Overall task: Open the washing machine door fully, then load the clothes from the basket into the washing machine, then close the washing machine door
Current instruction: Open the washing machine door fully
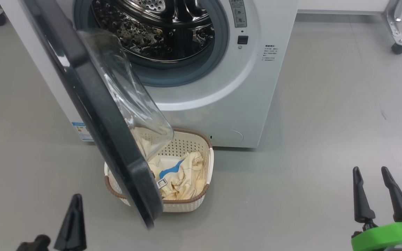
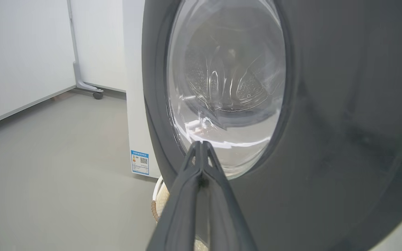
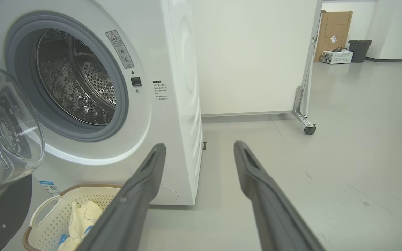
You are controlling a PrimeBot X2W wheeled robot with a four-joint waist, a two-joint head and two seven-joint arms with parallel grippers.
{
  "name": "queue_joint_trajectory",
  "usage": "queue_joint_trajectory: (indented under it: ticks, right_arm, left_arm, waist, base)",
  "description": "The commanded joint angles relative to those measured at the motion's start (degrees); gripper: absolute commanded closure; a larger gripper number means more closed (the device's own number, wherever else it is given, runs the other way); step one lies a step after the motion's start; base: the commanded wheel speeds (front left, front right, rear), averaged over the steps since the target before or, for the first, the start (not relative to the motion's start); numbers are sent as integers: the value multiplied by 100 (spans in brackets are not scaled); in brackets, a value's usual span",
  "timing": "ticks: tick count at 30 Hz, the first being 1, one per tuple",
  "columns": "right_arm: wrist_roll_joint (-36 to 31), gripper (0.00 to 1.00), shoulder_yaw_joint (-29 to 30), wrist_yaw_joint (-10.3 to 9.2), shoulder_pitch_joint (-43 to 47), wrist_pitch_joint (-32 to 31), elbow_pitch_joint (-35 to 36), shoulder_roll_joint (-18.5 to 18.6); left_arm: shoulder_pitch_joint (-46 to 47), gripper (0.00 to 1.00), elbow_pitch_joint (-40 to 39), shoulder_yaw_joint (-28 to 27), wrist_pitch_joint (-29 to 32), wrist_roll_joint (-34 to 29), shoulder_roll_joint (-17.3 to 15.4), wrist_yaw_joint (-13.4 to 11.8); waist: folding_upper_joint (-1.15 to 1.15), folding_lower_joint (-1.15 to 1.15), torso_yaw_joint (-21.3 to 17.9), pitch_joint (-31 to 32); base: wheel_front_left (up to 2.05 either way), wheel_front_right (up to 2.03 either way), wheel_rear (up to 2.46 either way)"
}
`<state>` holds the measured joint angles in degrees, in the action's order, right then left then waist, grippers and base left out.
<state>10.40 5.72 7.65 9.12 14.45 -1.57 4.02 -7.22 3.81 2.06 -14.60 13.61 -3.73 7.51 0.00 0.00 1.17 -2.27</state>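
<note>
Down on the floor point(image 1: 326, 139) before the washing machine point(image 1: 257, 87), the basket point(image 1: 187, 205) holds the clothes point(image 1: 183, 177), under the open washing machine door point(image 1: 99, 115). Left claw point(image 2: 201, 144) is pressed together beside that door; right claw point(image 1: 370, 169) is spread.

Half the basket point(image 1: 186, 206), perhaps some clothes point(image 1: 183, 178), behind the washing machine door point(image 1: 105, 118)

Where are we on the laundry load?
Done: washing machine door stands partway open, drum exposed. In hand: left gripper, jaws shut, points at the door's outer face; right gripper open, idle. Left: clothes sit in the basket; loading and closing.
</note>
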Motion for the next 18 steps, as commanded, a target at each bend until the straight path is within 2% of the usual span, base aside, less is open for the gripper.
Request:
queue_joint_trajectory:
  ticks: [1, 7, 10, 14, 18]
  right_arm:
    - [-55, 0, -92, -16, -122, 54, 195, 84]
    - [-57, 0, -78, -16, -81, 54, 184, 70]
    - [-55, 0, -58, -16, -40, 55, 189, 54]
    - [-68, 0, -49, -16, -6, 55, 185, 37]
    - [-69, 0, -40, -16, 1, 55, 189, 14]
  left_arm:
    - [181, 100, -147, -360, -40, -68, -22, -2]
    - [451, 100, -305, -1016, -40, -221, -46, -2]
    - [796, 100, -838, -1253, -40, -432, -157, -95]
    - [1288, 100, -1438, -1236, 153, -521, -355, -123]
    - [1793, 100, -2213, -741, 730, -576, -304, -108]
  waist:
    - [0, 0, 8, -1]
    - [0, 0, 78, 33]
    - [0, 0, 184, 90]
    - [0, 0, 304, 164]
    - [0, 0, 421, 210]
  base:
    - [0, 0, 0]
    - [0, 0, 0]
    - [0, 0, 0]
    - [0, 0, 0]
    - [0, 0, 0]
